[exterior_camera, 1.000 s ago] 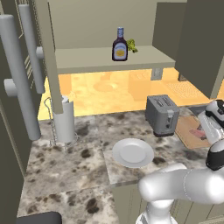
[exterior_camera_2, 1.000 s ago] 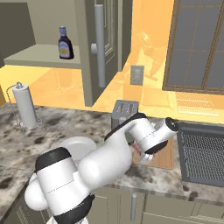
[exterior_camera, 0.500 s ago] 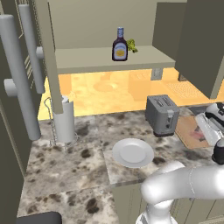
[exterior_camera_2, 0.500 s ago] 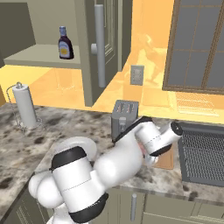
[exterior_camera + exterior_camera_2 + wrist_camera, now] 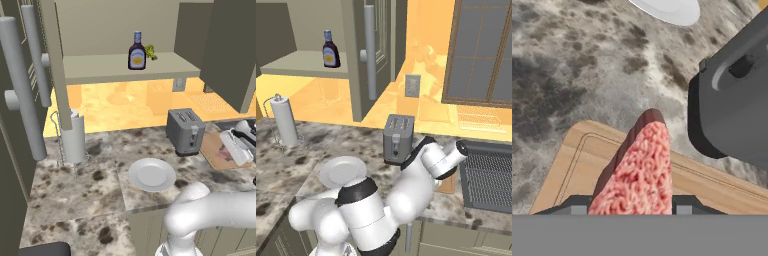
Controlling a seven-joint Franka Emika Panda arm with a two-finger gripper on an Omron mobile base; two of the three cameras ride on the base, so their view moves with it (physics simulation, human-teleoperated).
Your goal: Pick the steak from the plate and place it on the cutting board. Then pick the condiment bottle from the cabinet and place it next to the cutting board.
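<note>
Kitchen counter with the arm reaching to the right of the toaster (image 5: 186,131). The gripper (image 5: 632,210) is closed on the steak (image 5: 638,172), with one dark finger tip showing at each side of the meat at the bottom of the hand view. The steak is a narrow slab with a coarse, pebbled pinkish-red face and a darker brown-red edge running along its left side and over its rounded far end. It is held above the cutting board (image 5: 572,165), a light-brown wooden board with a rounded corner and a thin groove just inside its rim; whether the meat touches the wood cannot be told. In the left base view the board (image 5: 214,150) lies on the speckled stone counter (image 5: 80,190) just beside the toaster, and the white hand hangs over it with a patch of pink under it. The plate (image 5: 152,174), round, shallow and pale grey, sits bare on the counter in front of the toaster, apart from the board. The condiment bottle (image 5: 136,52), dark with a pale cap and yellow-white label, stands upright on the shelf of the cabinet (image 5: 110,67), beside a small green vegetable (image 5: 150,51). A paper towel holder (image 5: 72,136) stands at the left.
</note>
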